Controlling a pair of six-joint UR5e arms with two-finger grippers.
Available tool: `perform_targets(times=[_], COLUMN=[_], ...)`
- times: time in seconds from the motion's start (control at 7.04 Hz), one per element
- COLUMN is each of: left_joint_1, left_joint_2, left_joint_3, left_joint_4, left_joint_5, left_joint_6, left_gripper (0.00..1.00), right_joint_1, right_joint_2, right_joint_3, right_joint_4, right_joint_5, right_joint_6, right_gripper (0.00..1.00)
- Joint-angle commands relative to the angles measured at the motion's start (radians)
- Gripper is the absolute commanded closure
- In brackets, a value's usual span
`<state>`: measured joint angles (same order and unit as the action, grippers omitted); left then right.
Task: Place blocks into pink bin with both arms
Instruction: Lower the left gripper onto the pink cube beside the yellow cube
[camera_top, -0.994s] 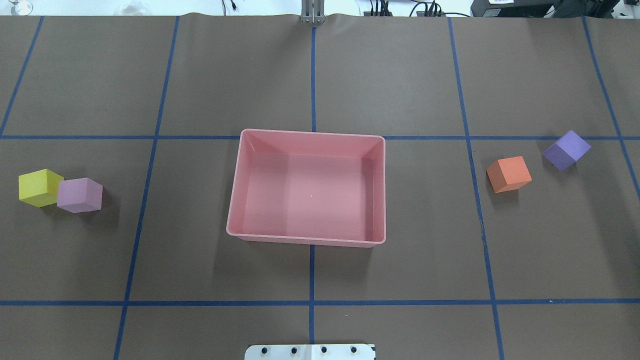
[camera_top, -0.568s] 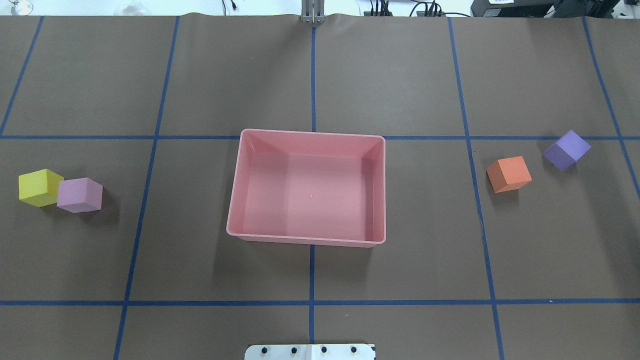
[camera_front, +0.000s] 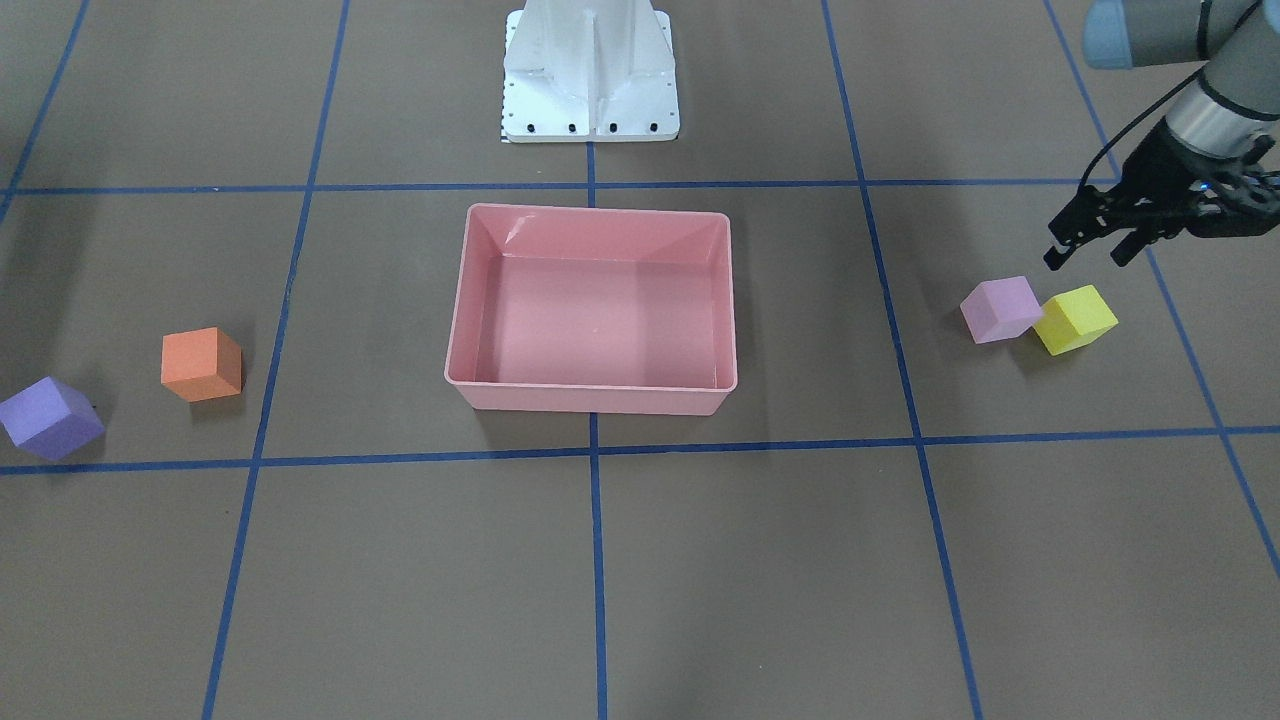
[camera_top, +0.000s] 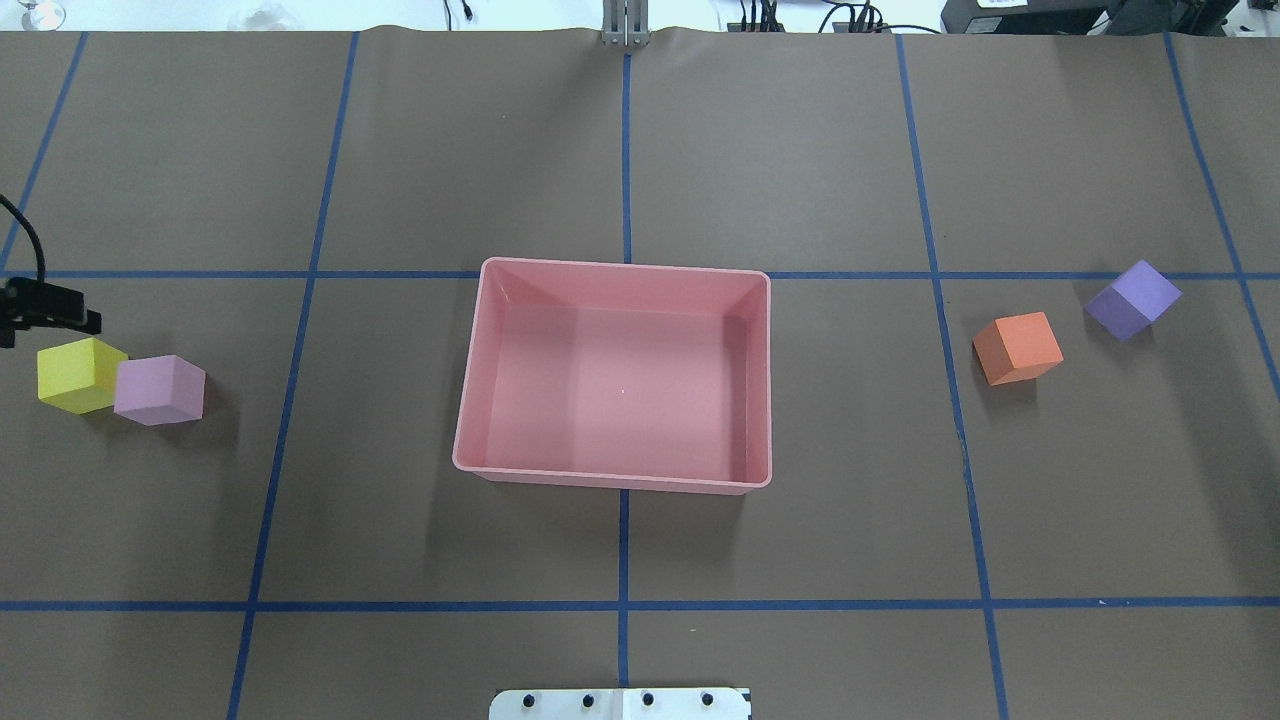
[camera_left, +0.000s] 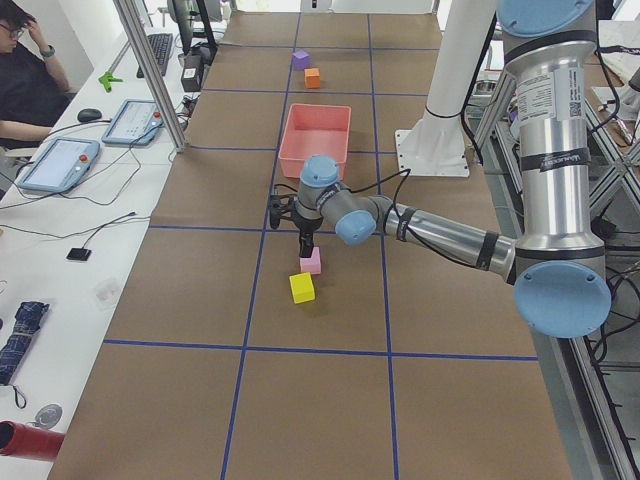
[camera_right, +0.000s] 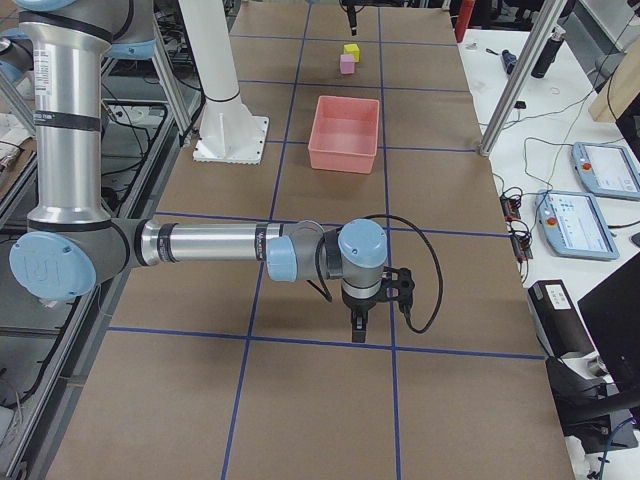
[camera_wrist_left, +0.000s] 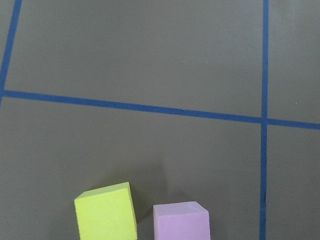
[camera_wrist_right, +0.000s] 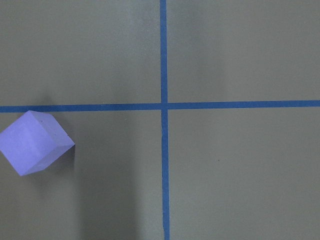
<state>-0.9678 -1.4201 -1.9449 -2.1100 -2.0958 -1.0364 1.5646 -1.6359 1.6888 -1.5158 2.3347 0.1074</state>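
The empty pink bin (camera_top: 620, 270) sits mid-table. The yellow block (camera_top: 80, 375) and the pale pink-lilac block (camera_top: 160, 390) sit close together on the robot's left. The orange block (camera_top: 1018, 347) and the purple block (camera_top: 1132, 299) lie apart on its right. My left gripper (camera_front: 1087, 255) is open and empty, hovering just on the robot's side of the yellow block (camera_front: 1075, 319). Its wrist view shows both blocks (camera_wrist_left: 106, 212) at the bottom edge. My right gripper (camera_right: 357, 328) shows only in the exterior right view, open and empty. Its wrist view shows the purple block (camera_wrist_right: 36, 142).
The white pedestal base (camera_front: 590, 70) stands behind the bin. Blue tape lines grid the brown table cover. A side desk with tablets (camera_left: 55, 160), a metal post (camera_left: 150, 70) and a seated person (camera_left: 25, 70) border the far side.
My left gripper has come into the overhead view at the left edge, beside the yellow block. The blocks and the bin have not moved.
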Motion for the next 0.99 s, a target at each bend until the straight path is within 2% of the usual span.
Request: perform_targets(times=[0.0, 0.85], left_joint_1=[0.196, 0.254], left_joint_2=[0.012, 0.024], left_joint_3=[0.000, 0.052], left_joint_4=[-0.038, -0.036], left_joint_5=[0.179, 0.206], left_joint_6=[-0.138, -0.136], left_gripper=[0.00, 0.00], right_joint_1=[0.000, 0.000], right_joint_2=[0.001, -0.001], right_joint_3=[-0.001, -0.004], right_joint_4=[0.000, 0.000], right_joint_5=[0.000, -0.005], right_joint_6=[0.000, -0.002], right_gripper=[0.00, 0.00])
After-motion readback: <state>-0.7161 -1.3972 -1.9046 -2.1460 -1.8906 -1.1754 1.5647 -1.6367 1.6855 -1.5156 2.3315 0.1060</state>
